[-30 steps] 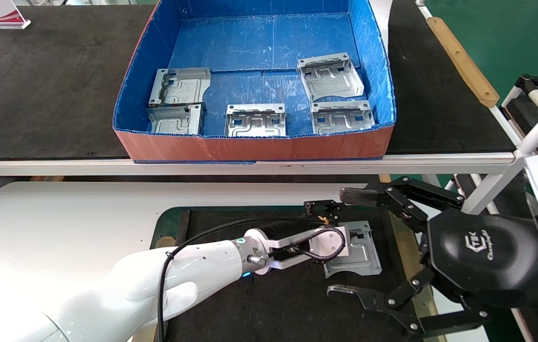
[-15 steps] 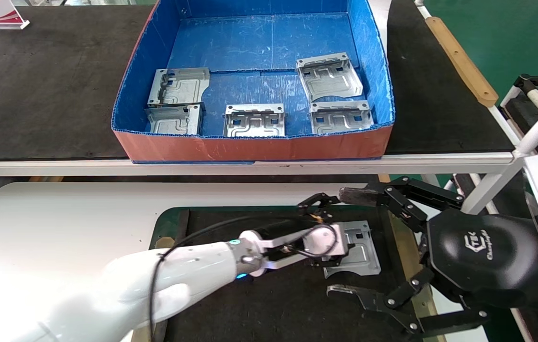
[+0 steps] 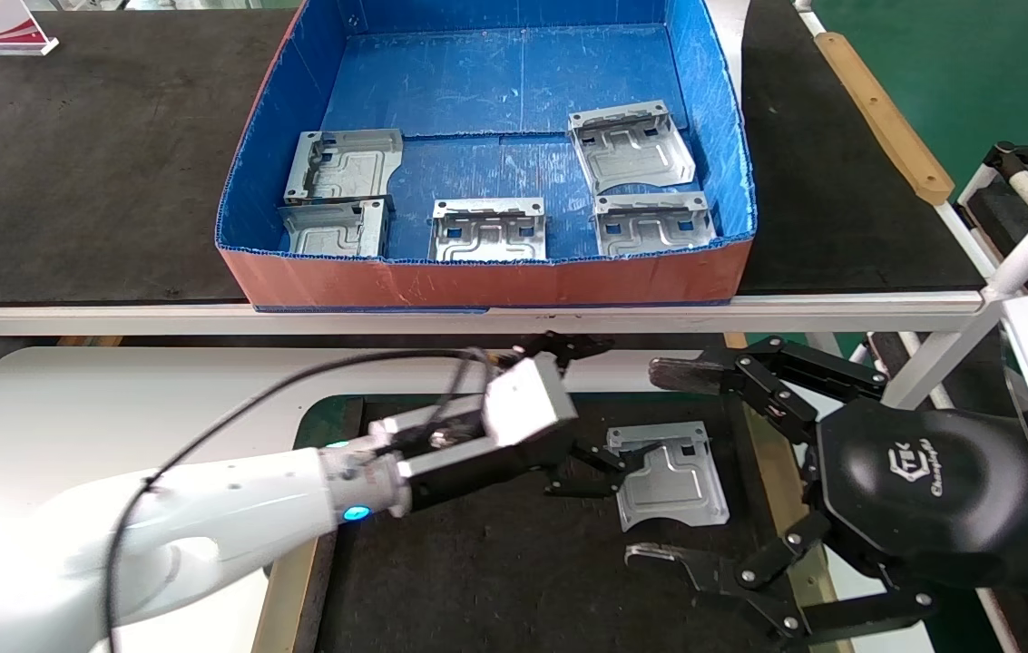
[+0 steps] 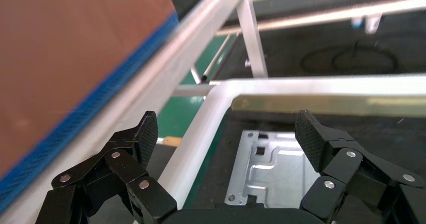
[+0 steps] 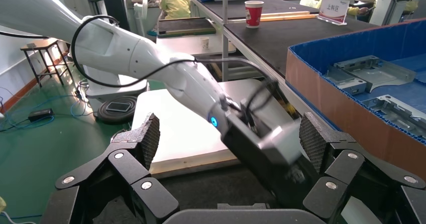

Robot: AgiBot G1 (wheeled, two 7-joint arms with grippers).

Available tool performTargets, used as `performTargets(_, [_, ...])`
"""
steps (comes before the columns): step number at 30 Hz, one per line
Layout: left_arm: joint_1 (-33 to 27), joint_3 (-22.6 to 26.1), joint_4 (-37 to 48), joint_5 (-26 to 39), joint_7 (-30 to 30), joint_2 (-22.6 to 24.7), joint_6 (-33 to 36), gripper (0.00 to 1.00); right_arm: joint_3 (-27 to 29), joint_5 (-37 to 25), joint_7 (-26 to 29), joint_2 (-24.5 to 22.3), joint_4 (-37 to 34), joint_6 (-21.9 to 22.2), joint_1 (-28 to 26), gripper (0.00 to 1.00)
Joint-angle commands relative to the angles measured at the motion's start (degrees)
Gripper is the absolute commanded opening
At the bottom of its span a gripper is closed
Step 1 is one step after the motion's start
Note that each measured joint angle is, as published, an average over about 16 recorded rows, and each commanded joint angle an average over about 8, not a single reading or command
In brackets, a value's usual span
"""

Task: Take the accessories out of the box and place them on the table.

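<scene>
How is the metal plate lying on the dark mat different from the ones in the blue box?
The plate on the mat lies alone on the lower table, near the open left tool; the five box plates sit inside the box on the higher bench. The mat plate is partly covered by the left tool, while the front box plates are partly hidden by the box wall. All look alike: silvery, ribbed, with holes and flanges.

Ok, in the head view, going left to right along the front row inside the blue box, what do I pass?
Silvery stamped metal plate at the left wall → silvery plate in the middle → silvery plate near the right wall, all inside the blue corrugated-plastic box.
</scene>
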State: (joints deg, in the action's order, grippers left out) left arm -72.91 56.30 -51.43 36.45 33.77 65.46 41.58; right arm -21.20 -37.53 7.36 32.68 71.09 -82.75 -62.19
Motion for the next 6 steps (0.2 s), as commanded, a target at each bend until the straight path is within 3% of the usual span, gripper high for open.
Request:
performTargets(1, [0.68,-2.43,-1.33,0.33,-2.68,-1.83,2.66,1.00,0.00,0.00,0.00,0.00,0.00,0.00,0.00,1.00])
performTargets(6, [1.63,-5.79,-3.19,0.78,-6.40,-4.38,6.34,1.00,0.00,0.00,0.00,0.00,0.00,0.00,0.00,1.00])
